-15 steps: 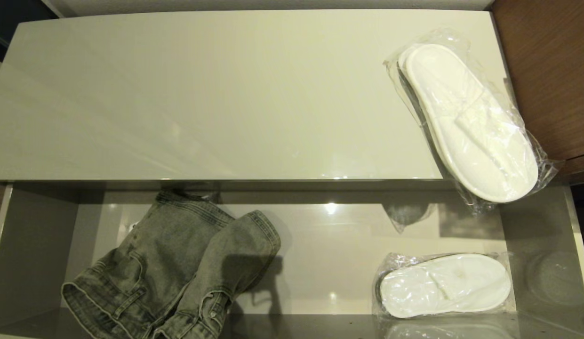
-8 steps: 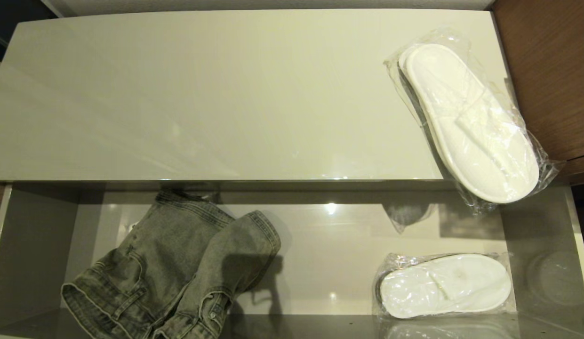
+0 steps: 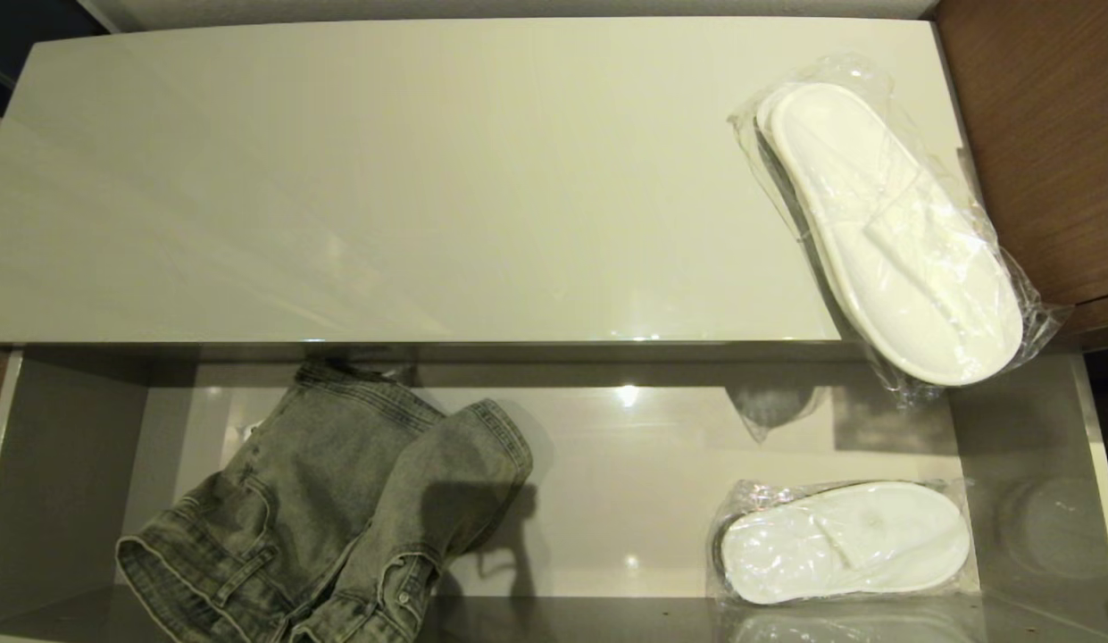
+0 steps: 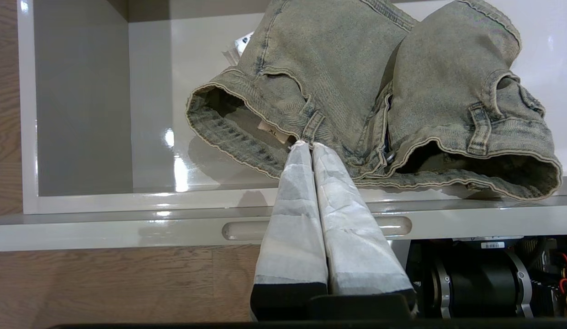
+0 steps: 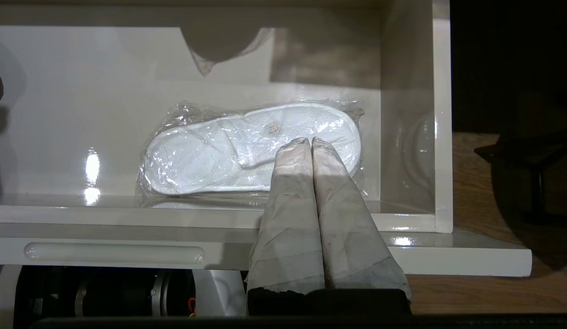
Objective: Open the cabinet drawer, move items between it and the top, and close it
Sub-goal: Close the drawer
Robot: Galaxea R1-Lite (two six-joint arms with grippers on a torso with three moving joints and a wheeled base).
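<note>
The top (image 3: 384, 179) carries 1 wrapped slipper pack (image 3: 893, 232); the open drawer (image 3: 625, 482) holds denim (image 3: 339, 500) and another pack (image 3: 844, 540).

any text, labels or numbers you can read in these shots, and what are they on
"XL": on the small tan size tag inside the waistband of the folded faded grey-green denim garment.
White paper tag behind the garment: print too small to read.
Faint mark on the plastic-wrapped white slipper in the drawer: unreadable.
White sticker under the drawer: unreadable.

In the open drawer (image 3: 36, 464), jeans (image 3: 339, 509) lie left, slippers (image 3: 844, 540) right; another slipper pack (image 3: 893, 232) overhangs the cabinet top's (image 3: 384, 179) right front edge.
</note>
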